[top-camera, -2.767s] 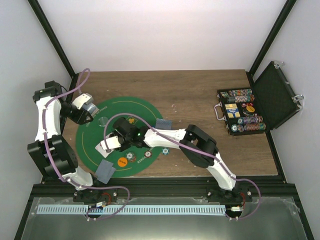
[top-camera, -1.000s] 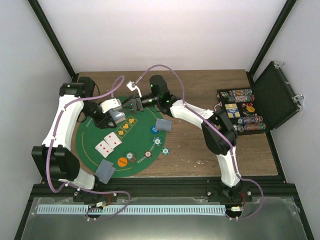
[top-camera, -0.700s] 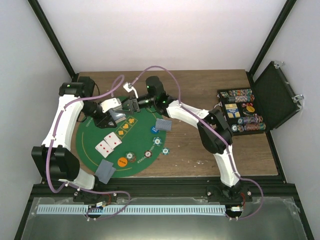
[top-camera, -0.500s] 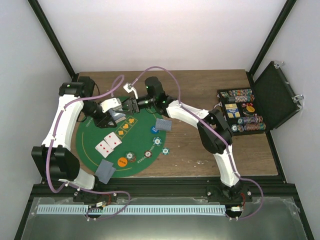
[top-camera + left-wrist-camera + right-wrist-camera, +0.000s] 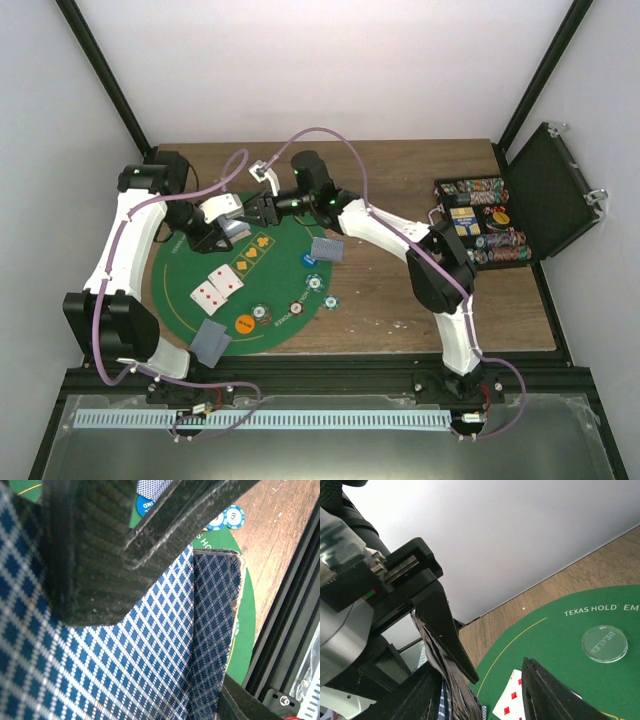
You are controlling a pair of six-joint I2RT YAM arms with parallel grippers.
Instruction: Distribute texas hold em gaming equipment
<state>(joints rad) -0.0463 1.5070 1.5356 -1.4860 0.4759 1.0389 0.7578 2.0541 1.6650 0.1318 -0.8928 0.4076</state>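
Wood table (image 5: 400, 170) | case (image 5: 548, 190) right | left finger (image 5: 90, 545) covers cards (image 5: 125, 670)

left wrist: card deck (image 5: 150, 670) cropped left, bottom | blue chip (image 5: 145, 503) half hidden by finger (image 5: 90, 545) | top: case chips (image 5: 482, 188) too small to read

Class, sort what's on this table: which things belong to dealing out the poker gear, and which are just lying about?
Job: deck of blue-checked cards; white face-up cards with red pips; round orange chip; round blue chip; green round felt mat.
Lying about: open black hard case.
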